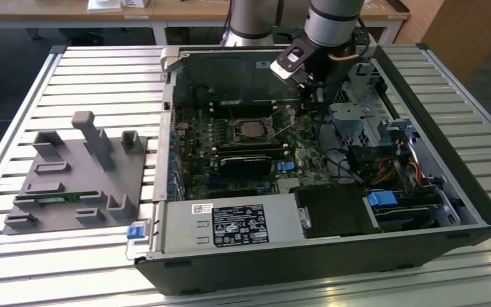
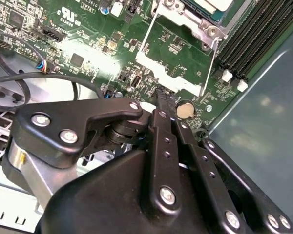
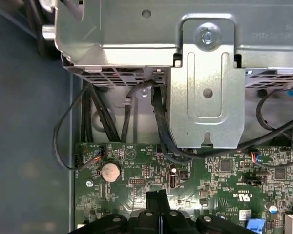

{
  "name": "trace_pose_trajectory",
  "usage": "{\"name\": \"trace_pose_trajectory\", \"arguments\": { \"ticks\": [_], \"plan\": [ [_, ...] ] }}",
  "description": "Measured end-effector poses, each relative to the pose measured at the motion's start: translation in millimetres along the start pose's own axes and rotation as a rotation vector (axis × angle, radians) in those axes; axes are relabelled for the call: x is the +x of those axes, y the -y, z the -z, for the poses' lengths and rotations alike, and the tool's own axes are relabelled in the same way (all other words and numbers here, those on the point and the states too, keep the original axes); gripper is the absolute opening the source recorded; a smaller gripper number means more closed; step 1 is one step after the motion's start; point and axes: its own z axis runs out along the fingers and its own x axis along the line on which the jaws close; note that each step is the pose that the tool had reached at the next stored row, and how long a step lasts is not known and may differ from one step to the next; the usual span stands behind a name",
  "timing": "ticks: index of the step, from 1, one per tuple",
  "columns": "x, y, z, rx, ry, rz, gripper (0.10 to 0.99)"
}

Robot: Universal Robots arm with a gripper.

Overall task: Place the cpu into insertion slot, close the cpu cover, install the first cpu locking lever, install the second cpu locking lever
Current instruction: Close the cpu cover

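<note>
My gripper (image 1: 303, 97) hangs inside the open computer case, shut with nothing between its fingers. It is to the exterior view's right of the insertion slot (image 1: 250, 130) and a little behind it. The slot's centre looks grey-silver, so the cpu (image 2: 216, 5) seems to lie in it. In the second wrist view a thin silver frame, seemingly the cpu cover (image 2: 166, 78), reaches from the slot (image 2: 195, 24) toward my fingertips (image 2: 162, 96), which are just short of its wide end. In the first wrist view my gripper (image 3: 158, 197) hovers over the green board beside a coin battery (image 3: 110, 171).
Long black memory slots (image 2: 254, 34) run beside the socket. Black cables (image 3: 161, 131) and a metal drive cage (image 3: 205, 87) stand close by. A black heatsink (image 1: 245, 165) and the power supply (image 1: 228, 225) lie toward the front. A grey fixture block (image 1: 79, 173) sits outside the case.
</note>
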Motion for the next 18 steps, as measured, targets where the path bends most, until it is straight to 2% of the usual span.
{"name": "trace_pose_trajectory", "arguments": {
  "ticks": [3,9,18],
  "plan": [
    [0.0,2.6,-0.7,0.0,-0.0001,0.0,0.106],
    [-0.2,13.8,-1.1,0.0,-0.0005,0.0,0.106],
    [-0.2,19.5,-1.2,0.0,-0.0007,0.0,0.106]
  ]
}}
